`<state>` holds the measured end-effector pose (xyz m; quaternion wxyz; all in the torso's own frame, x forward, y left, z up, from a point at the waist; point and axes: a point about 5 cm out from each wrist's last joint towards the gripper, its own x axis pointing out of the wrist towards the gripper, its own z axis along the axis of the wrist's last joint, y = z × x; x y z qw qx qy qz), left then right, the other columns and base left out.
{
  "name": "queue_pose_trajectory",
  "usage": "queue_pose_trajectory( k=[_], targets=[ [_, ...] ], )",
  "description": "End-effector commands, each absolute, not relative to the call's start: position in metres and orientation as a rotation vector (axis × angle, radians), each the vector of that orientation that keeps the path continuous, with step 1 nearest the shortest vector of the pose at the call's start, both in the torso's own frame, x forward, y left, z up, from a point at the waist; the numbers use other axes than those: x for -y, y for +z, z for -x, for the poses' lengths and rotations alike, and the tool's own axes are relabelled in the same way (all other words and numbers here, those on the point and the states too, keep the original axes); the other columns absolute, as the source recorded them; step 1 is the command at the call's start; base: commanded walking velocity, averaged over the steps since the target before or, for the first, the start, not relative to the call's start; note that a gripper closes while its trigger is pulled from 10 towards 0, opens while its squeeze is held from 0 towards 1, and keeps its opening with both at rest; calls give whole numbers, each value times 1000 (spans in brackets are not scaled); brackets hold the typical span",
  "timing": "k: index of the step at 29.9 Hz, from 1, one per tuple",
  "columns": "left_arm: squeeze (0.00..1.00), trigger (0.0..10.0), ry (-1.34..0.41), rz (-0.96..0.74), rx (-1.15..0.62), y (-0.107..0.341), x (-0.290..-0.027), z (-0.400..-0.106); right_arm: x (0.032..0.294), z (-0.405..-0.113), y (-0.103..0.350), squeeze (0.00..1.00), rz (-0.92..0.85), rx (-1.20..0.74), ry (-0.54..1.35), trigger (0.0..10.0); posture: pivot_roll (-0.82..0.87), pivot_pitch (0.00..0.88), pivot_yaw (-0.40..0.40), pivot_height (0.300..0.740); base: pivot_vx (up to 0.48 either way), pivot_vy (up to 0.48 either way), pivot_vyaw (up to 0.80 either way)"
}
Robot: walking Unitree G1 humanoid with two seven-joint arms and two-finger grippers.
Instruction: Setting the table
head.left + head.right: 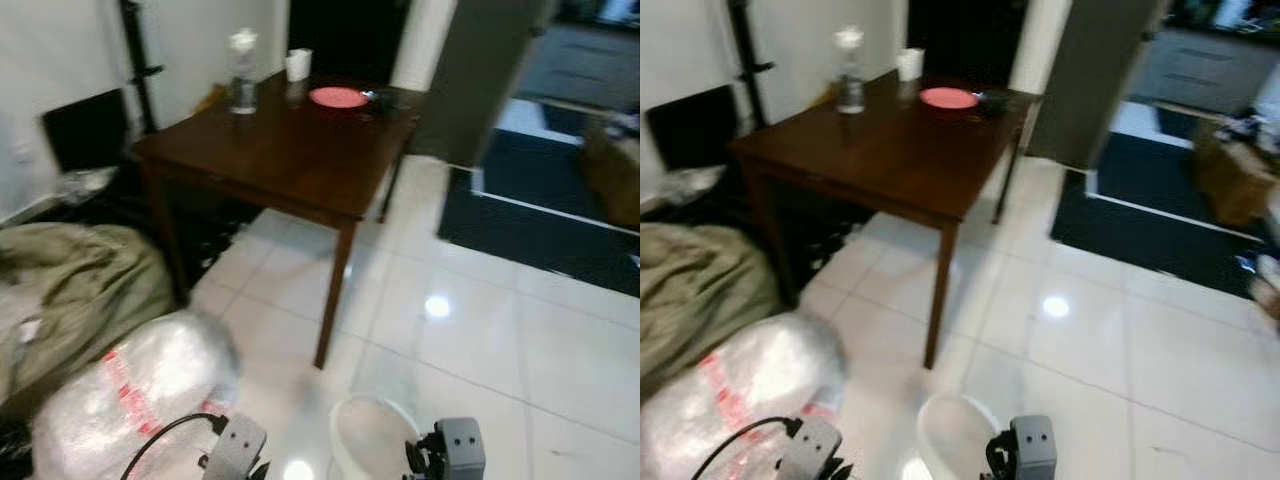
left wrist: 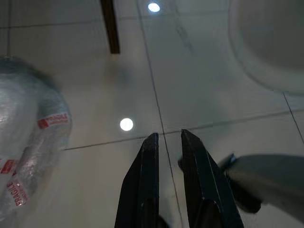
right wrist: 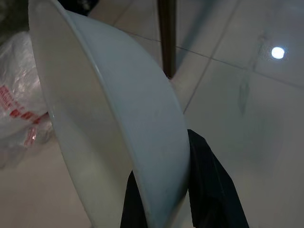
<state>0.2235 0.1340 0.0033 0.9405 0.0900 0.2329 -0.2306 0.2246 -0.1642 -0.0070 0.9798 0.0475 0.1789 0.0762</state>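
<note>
One wooden table (image 1: 290, 150) on pale tiles (image 1: 500, 340), right pincer (image 3: 161, 190) gripping white bowl (image 3: 109, 123), left pincer (image 2: 167, 142) closed

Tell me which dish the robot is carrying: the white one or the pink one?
The white bowl, pinched at its rim by the right gripper. The pink plate lies flat at the table's far end.

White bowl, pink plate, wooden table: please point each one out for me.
white bowl (image 3: 118, 142), right wrist view, outer wall
pink plate (image 1: 338, 97), left eye view, its centre
wooden table (image 1: 290, 150), left eye view, bare top
</note>
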Motion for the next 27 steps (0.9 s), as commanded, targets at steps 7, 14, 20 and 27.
queue_pose_trajectory(
  k=[7,14,20,27],
  targets=[
    [0,10000,-487,-182,-486,-1,-134,-220,166,-220,-12,0,-103,-379,146,10000,43,64,35,740,0,0,-800],
    [0,10000,-498,-175,-472,0,-132,-222,167,-221,-12,0,-102,-378,142,10000,40,61,38,740,0,0,-800],
    [0,10000,-502,-171,-465,1,-131,-223,167,-221,-12,0,-103,-376,140,10000,39,61,38,740,0,0,-800],
    [0,10000,-507,-138,-451,3,-130,-224,168,-222,-11,0,-104,-371,136,10000,36,63,40,740,0,0,-800]
  ],
)
